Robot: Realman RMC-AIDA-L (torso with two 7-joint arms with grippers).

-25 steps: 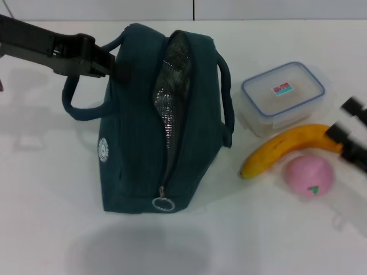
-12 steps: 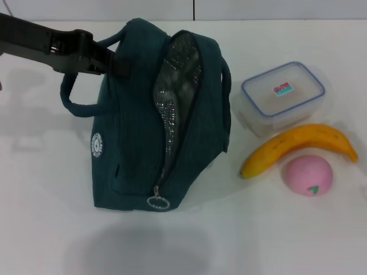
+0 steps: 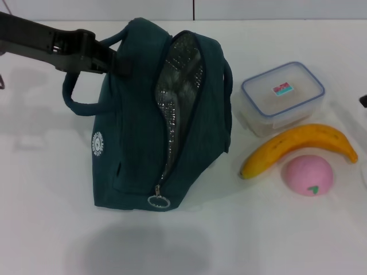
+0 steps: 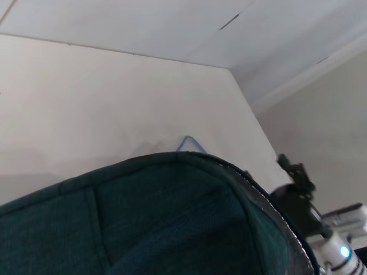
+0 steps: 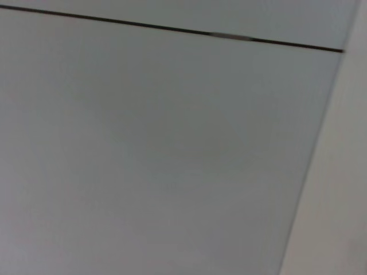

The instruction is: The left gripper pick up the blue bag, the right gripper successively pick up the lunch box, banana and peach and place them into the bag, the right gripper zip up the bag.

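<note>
Currently the left gripper reaches in from the table's left edge and is pinching the top of the blue bag just beside the near looped handle. The grip looks meant to keep the bag upright and its mouth gaping. Zip is undone: silver foil lining shows along the opening, and the ring zip pull hangs at the end nearest the front edge.

The bag sits left of centre on the table. Lunch box, lid on, lies toward the right edge, close beside the bag. Banana lies just in front of the box, and the peach sits tucked against the banana's inner curve. None is in the bag yet.

Of the right gripper only a dark sliver shows at the right edge; whether its fingers are spread or closed, I cannot tell. Judgement: the bag is held ready, and the box pick comes next.
</note>
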